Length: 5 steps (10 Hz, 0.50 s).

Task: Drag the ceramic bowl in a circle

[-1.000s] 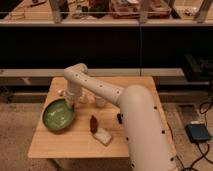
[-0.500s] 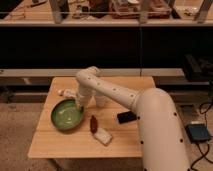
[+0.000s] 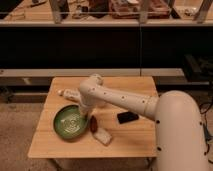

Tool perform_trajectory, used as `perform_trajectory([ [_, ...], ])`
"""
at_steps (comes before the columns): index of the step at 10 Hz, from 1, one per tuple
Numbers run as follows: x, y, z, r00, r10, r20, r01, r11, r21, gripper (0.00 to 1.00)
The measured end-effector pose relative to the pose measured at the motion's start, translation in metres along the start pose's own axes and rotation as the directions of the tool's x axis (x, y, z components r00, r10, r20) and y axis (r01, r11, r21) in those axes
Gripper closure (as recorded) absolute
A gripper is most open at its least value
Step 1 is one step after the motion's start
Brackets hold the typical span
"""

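The ceramic bowl (image 3: pixel 69 122) is a wide green glazed dish with a paler pattern inside. It sits on the front left part of the wooden table (image 3: pixel 125 145). My white arm reaches in from the right, bends above the table and comes down to the bowl. The gripper (image 3: pixel 83 112) is at the bowl's right rim, on the back side, and is mostly hidden by the wrist.
A small reddish-brown object (image 3: pixel 93 124) lies just right of the bowl, with a white rectangular block (image 3: pixel 103 136) in front of it. A black flat object (image 3: pixel 128 117) lies mid-table. A pale item (image 3: pixel 67 93) sits at the back left. Shelving stands behind the table.
The bowl has slid to the right and then a little toward the table's front edge. The arm's wrist moved with it, staying at the bowl's rim.
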<state>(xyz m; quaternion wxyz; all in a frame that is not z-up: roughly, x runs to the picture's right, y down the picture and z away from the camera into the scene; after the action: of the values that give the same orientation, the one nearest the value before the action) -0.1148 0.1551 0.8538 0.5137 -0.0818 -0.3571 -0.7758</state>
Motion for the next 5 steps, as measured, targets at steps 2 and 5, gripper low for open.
perform_trajectory([
  [2,-0.017,-0.001,-0.004,1.000,0.007,-0.008,-0.007,1.000,-0.008,1.00],
  [5,-0.036,-0.018,-0.004,1.000,-0.010,-0.007,0.010,1.000,-0.016,1.00],
])
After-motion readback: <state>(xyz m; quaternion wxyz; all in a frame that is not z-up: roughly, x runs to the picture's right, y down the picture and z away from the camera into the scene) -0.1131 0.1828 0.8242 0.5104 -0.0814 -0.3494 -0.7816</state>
